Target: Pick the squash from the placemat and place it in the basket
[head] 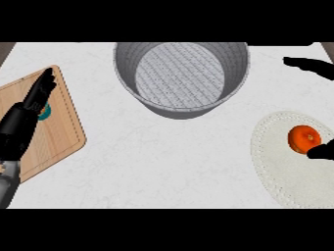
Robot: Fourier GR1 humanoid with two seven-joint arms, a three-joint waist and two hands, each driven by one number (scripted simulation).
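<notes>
An orange squash (303,138) lies on the pale round placemat (292,171) at the right. My right hand (333,149) comes in from the right edge. Its thumb tip sits right beside the squash, and its fingers (320,67) stretch out straight well above the mat; nothing is held. The grey woven basket (128,73) stands at the top middle, its inside visible and holding nothing. My left hand (23,115) rests over the wooden board at the left with straight fingers pointing up.
A wooden cutting board (62,142) lies at the left, with a small teal object (46,112) partly hidden under my left hand. White counter runs between board, basket and placemat. Dark wood shows at the upper corners.
</notes>
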